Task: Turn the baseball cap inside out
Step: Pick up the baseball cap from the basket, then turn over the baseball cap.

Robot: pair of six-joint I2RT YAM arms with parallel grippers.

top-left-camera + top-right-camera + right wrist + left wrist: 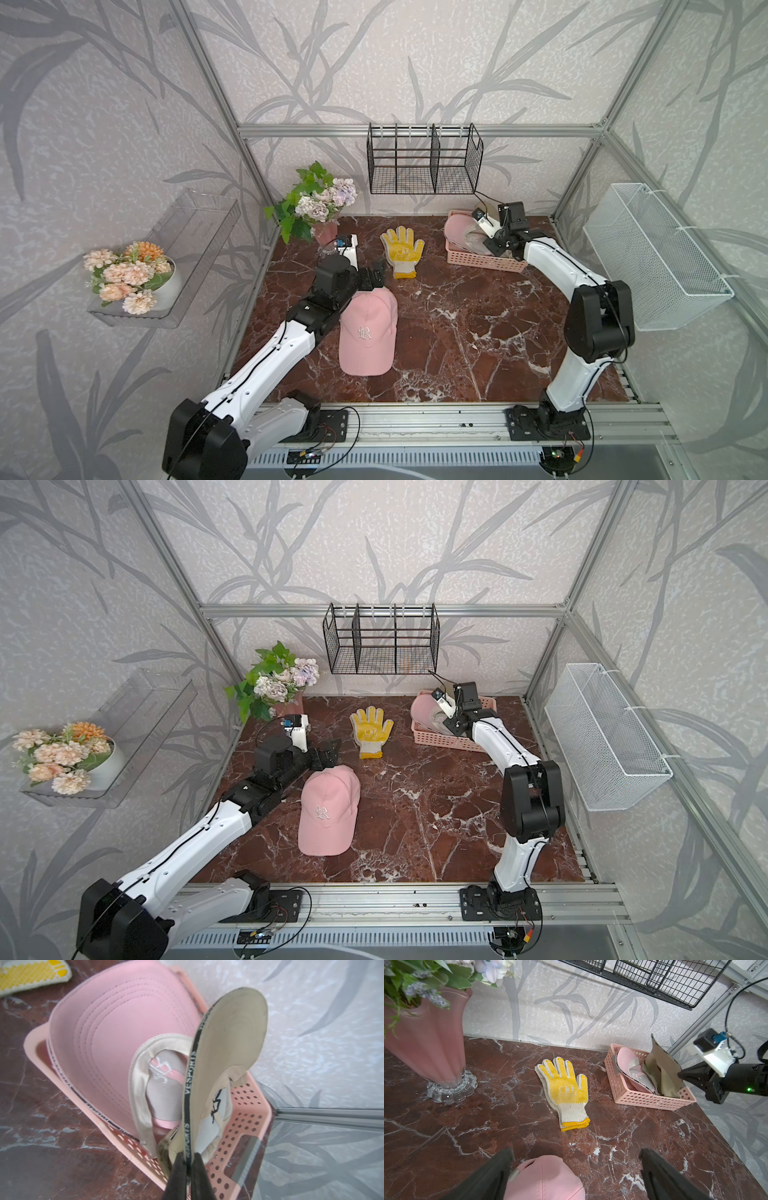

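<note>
A pink baseball cap (368,332) (328,812) with a white embroidered logo lies right side out on the marble table, brim toward the front edge. My left gripper (372,277) (576,1154) hovers open just behind its crown (544,1180), one finger on each side of the cap's back, touching nothing. At the back right, a pink basket (478,259) (245,1118) holds a second pink cap (108,1039) turned inside out and a beige cap (228,1047) (662,1068) with its brim upright. My right gripper (189,1156) is shut on the black-trimmed edge of that beige brim.
A yellow-and-white work glove (402,249) lies flat between the arms. A pink vase of flowers (320,208) stands at the back left, near my left wrist. A black wire rack (424,166) hangs on the back wall and a white mesh basket (656,257) on the right wall.
</note>
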